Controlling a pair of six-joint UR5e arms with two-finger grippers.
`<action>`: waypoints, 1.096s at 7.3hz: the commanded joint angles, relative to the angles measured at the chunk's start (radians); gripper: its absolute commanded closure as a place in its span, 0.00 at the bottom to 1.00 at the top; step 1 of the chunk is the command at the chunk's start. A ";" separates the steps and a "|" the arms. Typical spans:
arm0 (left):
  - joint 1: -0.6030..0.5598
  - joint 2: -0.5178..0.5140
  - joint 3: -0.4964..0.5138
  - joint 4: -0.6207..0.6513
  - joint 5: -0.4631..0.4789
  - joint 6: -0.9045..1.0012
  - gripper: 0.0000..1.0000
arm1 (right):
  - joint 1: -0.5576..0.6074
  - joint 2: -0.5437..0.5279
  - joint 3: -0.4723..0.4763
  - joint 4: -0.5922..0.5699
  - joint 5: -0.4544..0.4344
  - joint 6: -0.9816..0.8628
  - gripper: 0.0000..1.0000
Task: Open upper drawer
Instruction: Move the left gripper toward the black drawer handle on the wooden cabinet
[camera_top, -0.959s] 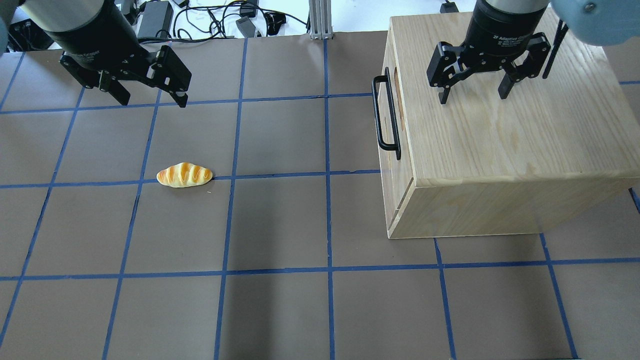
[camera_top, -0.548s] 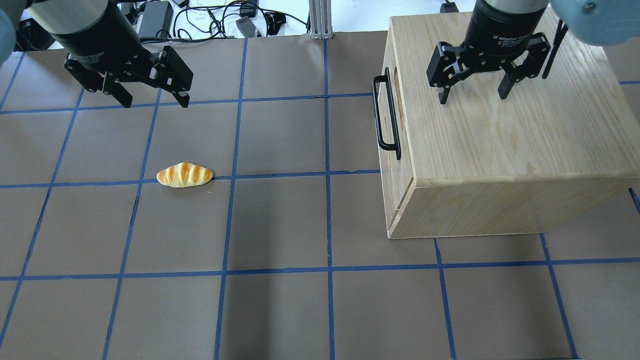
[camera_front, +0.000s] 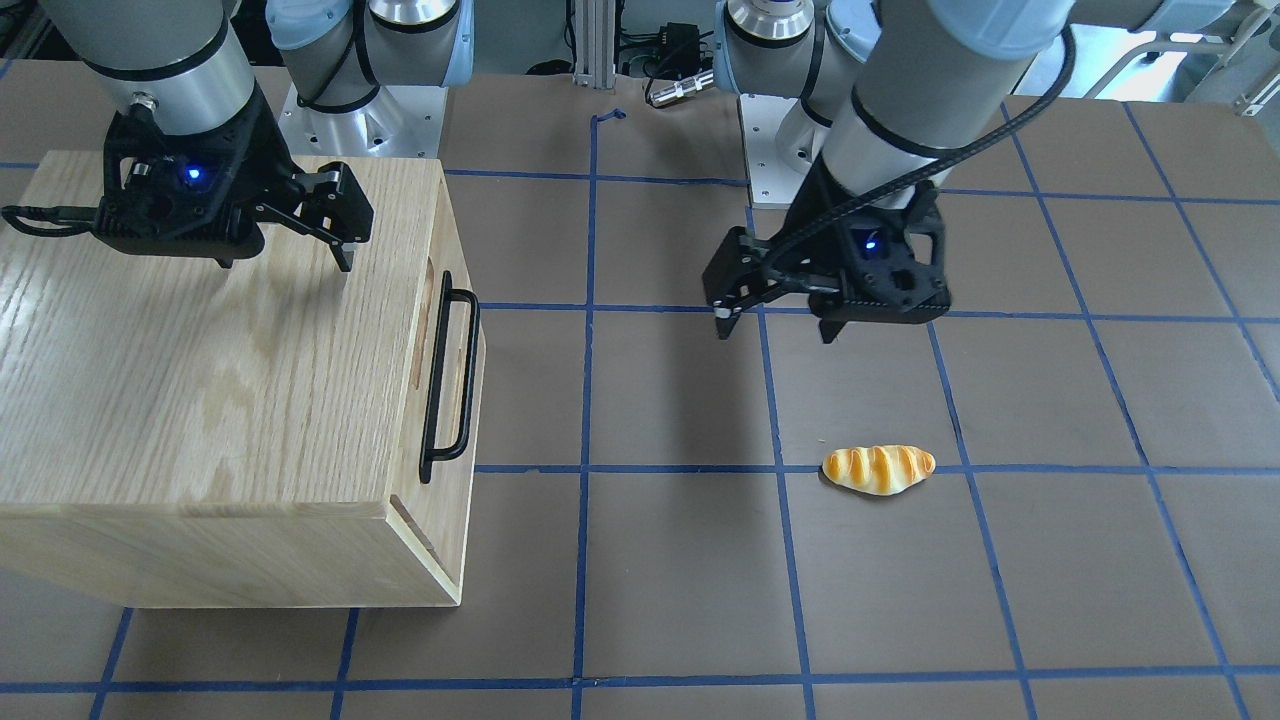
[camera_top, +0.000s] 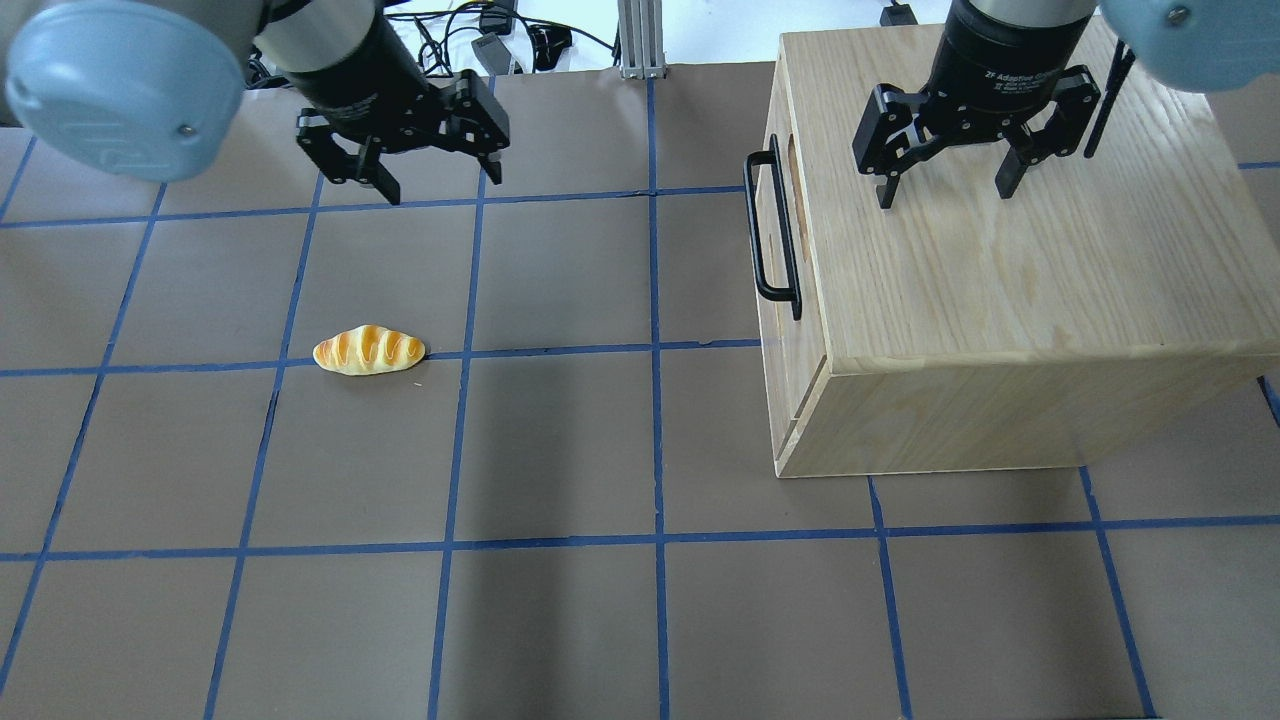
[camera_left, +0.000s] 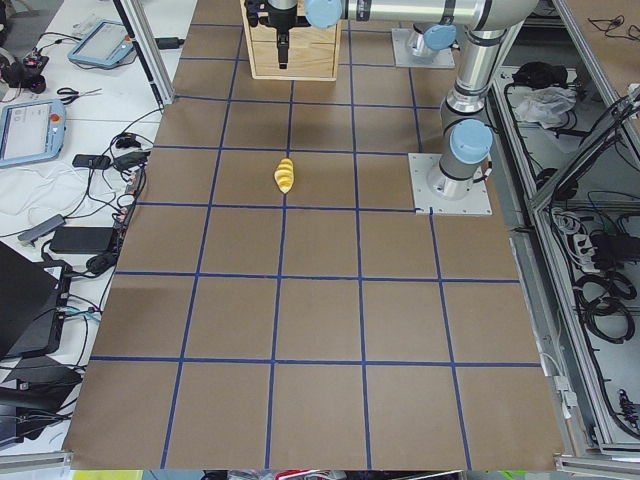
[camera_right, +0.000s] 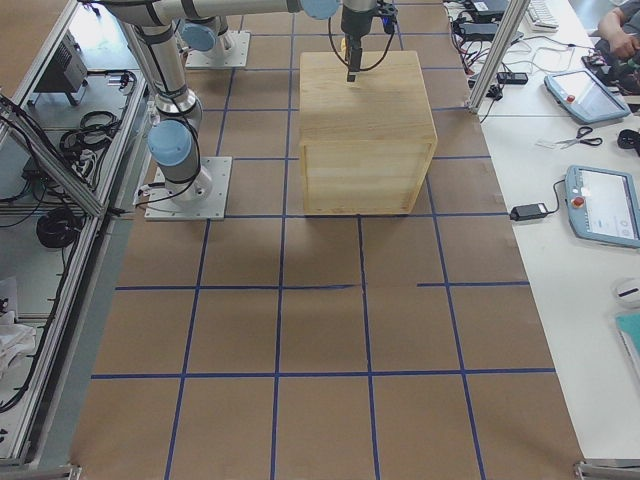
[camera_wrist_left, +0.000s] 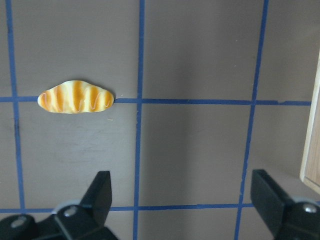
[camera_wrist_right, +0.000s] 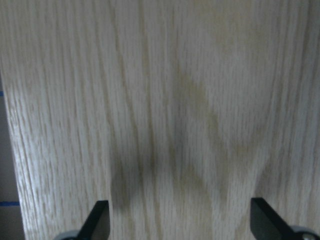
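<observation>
The upper drawer (camera_top: 778, 340) is shut, its pale front flush with the oak cabinet (camera_top: 1000, 270) and facing the table's middle. Its black bar handle (camera_top: 772, 225) and the oblong cut-out behind it also show in the front-facing view (camera_front: 447, 375). My left gripper (camera_top: 440, 185) is open and empty above the mat, well left of the handle; it also shows in the front-facing view (camera_front: 775, 333). My right gripper (camera_top: 945, 195) is open and empty just above the cabinet's top; its wrist view shows only wood grain (camera_wrist_right: 175, 100).
A toy bread roll (camera_top: 368, 350) lies on the brown mat left of centre and shows in the left wrist view (camera_wrist_left: 75, 96). The cabinet's edge (camera_wrist_left: 312, 150) shows at that view's right. Cables and power bricks (camera_top: 450, 40) lie beyond the table's far edge.
My left gripper has moved right along the back of the table, towards the cabinet. The right gripper, the drawer and the bread roll have not moved.
</observation>
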 joint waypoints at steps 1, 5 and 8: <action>-0.101 -0.074 -0.002 0.139 -0.146 -0.143 0.00 | 0.000 0.000 -0.001 0.000 0.000 0.000 0.00; -0.224 -0.158 -0.014 0.267 -0.197 -0.261 0.00 | 0.000 0.000 -0.001 0.000 0.000 -0.001 0.00; -0.233 -0.183 -0.015 0.323 -0.199 -0.261 0.00 | 0.000 0.000 -0.001 0.000 0.000 -0.001 0.00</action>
